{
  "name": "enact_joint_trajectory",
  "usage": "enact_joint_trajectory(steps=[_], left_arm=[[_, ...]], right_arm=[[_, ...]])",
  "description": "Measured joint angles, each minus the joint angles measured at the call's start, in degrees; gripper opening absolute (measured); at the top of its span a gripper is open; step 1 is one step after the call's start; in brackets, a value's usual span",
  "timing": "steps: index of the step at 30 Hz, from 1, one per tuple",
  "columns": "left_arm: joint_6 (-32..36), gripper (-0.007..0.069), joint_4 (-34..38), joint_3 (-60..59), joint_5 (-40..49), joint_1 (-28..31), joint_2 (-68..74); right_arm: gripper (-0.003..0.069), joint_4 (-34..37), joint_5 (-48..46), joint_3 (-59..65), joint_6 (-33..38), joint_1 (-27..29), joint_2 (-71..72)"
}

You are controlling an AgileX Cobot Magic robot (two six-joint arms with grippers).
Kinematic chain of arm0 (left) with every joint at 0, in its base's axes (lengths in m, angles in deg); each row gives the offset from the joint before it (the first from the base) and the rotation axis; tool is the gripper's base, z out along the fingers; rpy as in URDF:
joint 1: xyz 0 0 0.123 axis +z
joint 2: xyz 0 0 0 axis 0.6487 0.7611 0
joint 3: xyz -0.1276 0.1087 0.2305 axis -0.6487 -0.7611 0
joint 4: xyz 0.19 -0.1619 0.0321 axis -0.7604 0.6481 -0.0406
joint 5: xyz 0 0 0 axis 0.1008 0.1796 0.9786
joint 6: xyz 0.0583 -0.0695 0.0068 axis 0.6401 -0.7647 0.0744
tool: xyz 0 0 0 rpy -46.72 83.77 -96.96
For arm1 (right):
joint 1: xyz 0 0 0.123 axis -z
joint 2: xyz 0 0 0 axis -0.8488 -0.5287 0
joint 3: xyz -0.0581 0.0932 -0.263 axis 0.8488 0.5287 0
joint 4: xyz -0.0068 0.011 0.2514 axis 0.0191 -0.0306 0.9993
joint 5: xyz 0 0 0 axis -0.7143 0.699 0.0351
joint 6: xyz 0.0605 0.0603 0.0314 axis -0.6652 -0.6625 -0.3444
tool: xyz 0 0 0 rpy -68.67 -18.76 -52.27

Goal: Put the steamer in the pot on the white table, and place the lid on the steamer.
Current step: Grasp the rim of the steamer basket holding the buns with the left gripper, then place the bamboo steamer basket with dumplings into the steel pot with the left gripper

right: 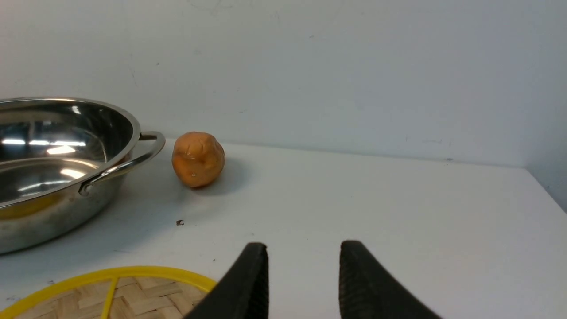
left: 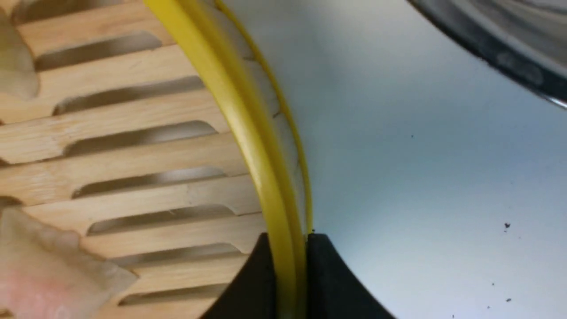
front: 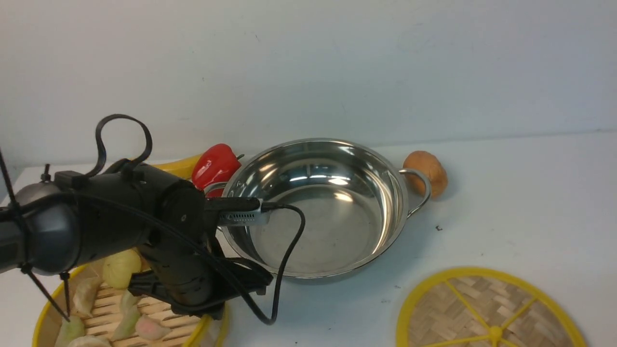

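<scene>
Now my left gripper [left: 290, 252] clamps the rim of the steamer [left: 239, 119] at eight o'clock from the pot [front: 337, 226], my right gripper [right: 303, 266] gaping empty.

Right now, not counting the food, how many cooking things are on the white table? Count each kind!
Shiny steel pot with two loop handles: 1
Round bamboo steamer basket with yellow rim: 1
Flat woven bamboo lid with yellow rim: 1
Total: 3

To me the pot [front: 371, 193] is mirror-bright steel, the steamer [left: 133, 116] pale matt wood, the lid [front: 475, 301] woven bamboo.
</scene>
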Motion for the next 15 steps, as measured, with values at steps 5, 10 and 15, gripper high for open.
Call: enact_joint_trajectory(steps=[5, 10, 15], left_arm=[[-0.45, 0.0049, -3.05, 0.0, 2.97, 0.0, -4.74], [-0.2, 0.0049, -4.59, 2.32, 9.29, 0.0, -7.88], [4.21, 0.0049, -3.88, 8.81, 14.96, 0.0, -8.11]], right_arm=[[0.0247, 0.0, 0.0, 0.0, 0.0, 0.0, 0.0], [0.0247, 0.0, 0.0, 0.0, 0.0, 0.0, 0.0], [0.0247, 0.0, 0.0, 0.0, 0.0, 0.0, 0.0]])
